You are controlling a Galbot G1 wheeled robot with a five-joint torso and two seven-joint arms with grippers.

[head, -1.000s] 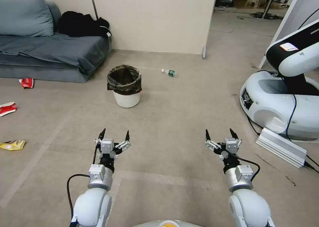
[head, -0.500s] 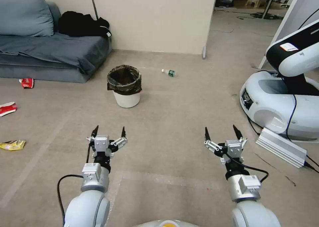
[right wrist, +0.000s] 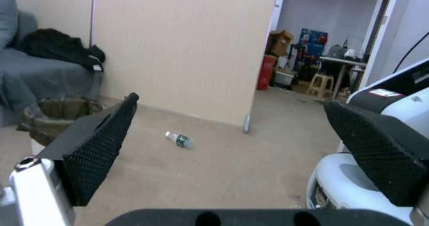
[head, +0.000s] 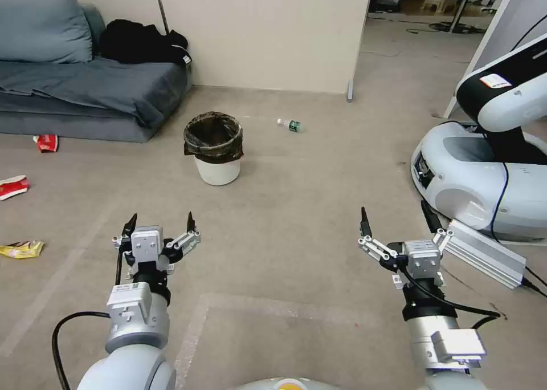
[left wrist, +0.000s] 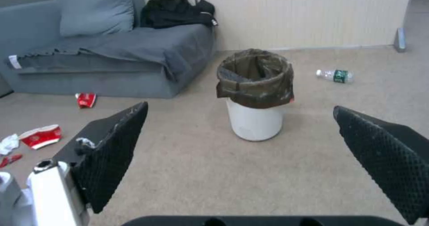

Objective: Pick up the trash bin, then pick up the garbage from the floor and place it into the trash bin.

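Note:
The trash bin (head: pixel 216 170) (left wrist: pixel 254 122), a white bucket with a dark bag over its rim, stands upright on the carpet ahead, empty-handed grippers well short of it. My left gripper (head: pixel 160 226) is open below and left of it. My right gripper (head: pixel 396 216) is open at the lower right. Garbage lies scattered: a clear plastic bottle (head: pixel 290 125) (right wrist: pixel 179 140) beyond the bin, red-and-white cartons (head: pixel 45 142) (head: pixel 12 186) by the sofa, and a yellow wrapper (head: pixel 21 248) at far left. In the right wrist view the trash bin (right wrist: pixel 53 120) shows partly behind a finger (right wrist: pixel 92 145).
A grey sofa (head: pixel 85 93) with a black clothing heap (head: pixel 142 41) fills the back left. Another white robot's base (head: pixel 484 179) and a silver metal box (head: pixel 483 253) with cables sit close to my right arm. A partition wall (head: pixel 262 31) stands behind the bin.
Both arms have drawn back toward me and spread outward, the left gripper to the left and the right gripper to the right. The right jaws have stayed wide open. The bin and litter are unmoved.

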